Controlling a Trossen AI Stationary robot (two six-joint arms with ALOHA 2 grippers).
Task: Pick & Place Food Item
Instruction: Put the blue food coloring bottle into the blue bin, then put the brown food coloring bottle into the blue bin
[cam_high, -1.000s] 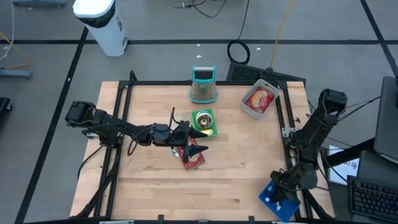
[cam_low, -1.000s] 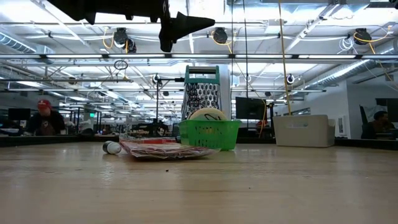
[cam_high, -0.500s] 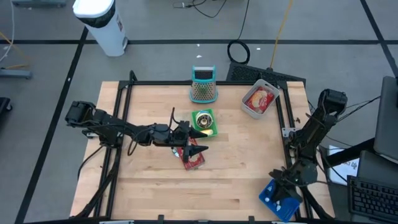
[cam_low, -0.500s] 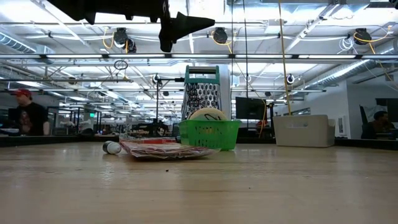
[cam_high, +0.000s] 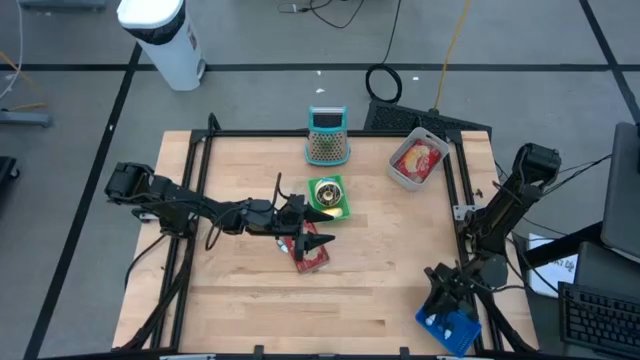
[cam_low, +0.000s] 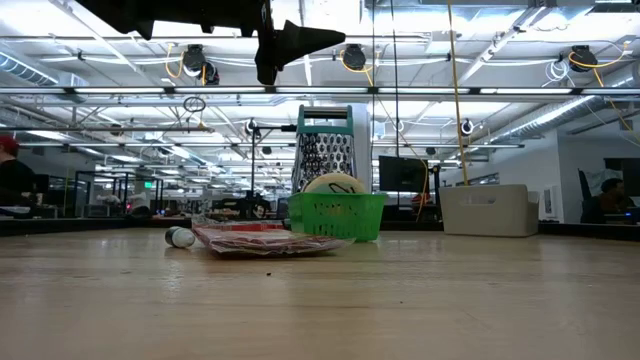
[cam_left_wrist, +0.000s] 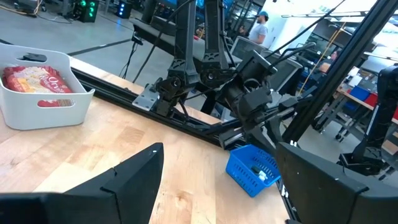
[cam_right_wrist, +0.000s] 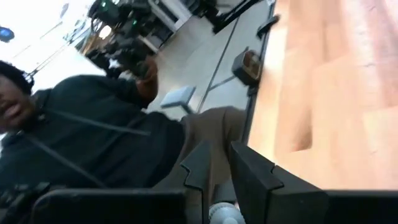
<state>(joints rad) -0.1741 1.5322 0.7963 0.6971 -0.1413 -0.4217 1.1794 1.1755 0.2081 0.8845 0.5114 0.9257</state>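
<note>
Flat red food packet (cam_high: 311, 255) lying near the middle of the wooden table (cam_high: 380, 290), just below the left gripper (cam_high: 318, 228), fingers spread wide and hovering above it, nothing held. Small green basket (cam_high: 329, 197) just beyond the packet, holding a round pale item with a dark scribble. Teal box grater (cam_high: 326, 137) upright behind the basket, near the table's far edge. White bin (cam_high: 417, 160) at the far right corner, holding a red and yellow packaged food item. Blue basket (cam_high: 449, 324) at the near right corner, resting just inside the table edge, with a small white object inside. Right gripper (cam_high: 443, 292) directly over that blue basket, fingers nearly together; grip on anything impossible to tell. Small white-capped object (cam_low: 180, 237) beside the packet in the low view
</note>
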